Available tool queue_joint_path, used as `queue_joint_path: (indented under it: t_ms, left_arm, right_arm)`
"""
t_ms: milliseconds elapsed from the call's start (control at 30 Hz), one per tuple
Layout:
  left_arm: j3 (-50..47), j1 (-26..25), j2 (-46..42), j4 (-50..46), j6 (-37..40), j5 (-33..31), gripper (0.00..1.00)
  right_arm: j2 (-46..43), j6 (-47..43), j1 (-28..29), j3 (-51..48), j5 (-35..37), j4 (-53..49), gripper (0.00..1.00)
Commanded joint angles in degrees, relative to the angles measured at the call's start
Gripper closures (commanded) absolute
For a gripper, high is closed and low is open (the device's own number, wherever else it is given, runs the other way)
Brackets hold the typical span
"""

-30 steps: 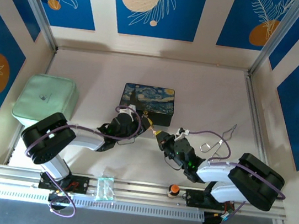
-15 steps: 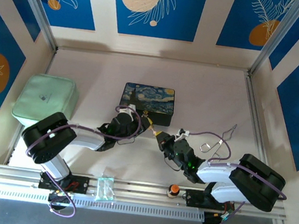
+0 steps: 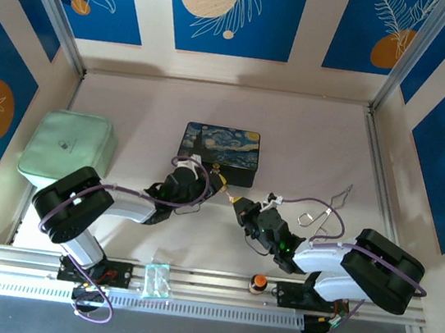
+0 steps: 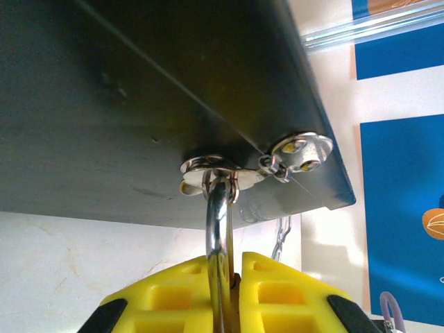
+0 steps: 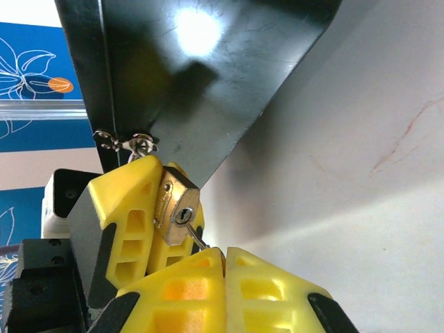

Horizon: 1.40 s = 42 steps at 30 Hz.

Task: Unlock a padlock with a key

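Top view, arms: left gripper [image 3: 220, 186] and right gripper [image 3: 239, 206] nose to nose just in front of the dark painted box [image 3: 220, 151], low over the table [image 3: 309, 137].
Top view, padlock: padlock [image 3: 231, 196] a gold speck between the two tips, at the box's near edge; too small here to judge more.
Top view, bystanders: green case [image 3: 67, 149] well off to the left, wire loops [image 3: 322, 212] to the right, orange-topped knob [image 3: 257, 282] at the near rail; none in play.
Left wrist, grasp: yellow fingers [image 4: 173, 288] clenched on the padlock, silver shackle [image 4: 219, 229] rising from between them.
Left wrist, shackle: threaded through the hasp [image 4: 211, 168] on the box front; no gap to be seen, though the body end hidden by the fingers.
Right wrist, key: key [image 5: 196, 238] pinched in the closed right fingers [image 5: 270, 284], thin blade reaching up to the keyhole in the brass face; tip seemingly inside the slot.
Right wrist, padlock: brass body gripped by the left gripper's yellow pads, tilted, keyhole face toward the right gripper, just below the hasp.
Done, by the look of it: padlock steadied, key in hand, aligned and apparently seated.
Left to do: turn of the key, release of the shackle, likely unhooking from the hasp; no sign of an open shackle yet.
Risk: thin blade, slight grip; a skewed twist likely to slip the key from the pads or bend it.
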Motion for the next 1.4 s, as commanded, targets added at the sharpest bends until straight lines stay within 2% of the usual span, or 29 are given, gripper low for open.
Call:
queue_joint_path:
  t_ms: [0, 733, 933, 1067, 1167, 1367]
  left_arm:
    - [0.6, 0.5, -0.7, 5.3, 0.0, 0.7, 1.0]
    - [-0.5, -0.5, 0.9, 6.5, 0.1, 0.8, 1.0]
    - [-0.1, -2.8, 0.8, 5.0, 0.0, 0.4, 1.0]
    - [-1.9, -3.3, 2.5, 12.0, -3.3, 0.3, 1.0]
    - [-0.5, -3.6, 2.2, 9.0, -2.7, 0.7, 1.0]
    - [-0.6, -4.4, 2.1, 11.3, -4.1, 0.9, 1.0]
  right_arm:
    - [0.4, 0.3, 0.2, -0.5, 2.8, 1.0, 1.0]
    - [2.0, -0.5, 0.4, -0.4, 2.8, 3.4, 1.0]
    - [2.6, -0.9, 0.1, -0.3, 2.5, 4.5, 1.0]
    - [1.0, -0.9, -0.7, -0.9, 2.1, 2.9, 1.0]
    - [-0.2, -2.3, -0.7, -0.9, 2.1, 2.8, 1.0]
    - [-2.1, -2.9, -1.4, -0.5, 1.2, 0.4, 1.0]
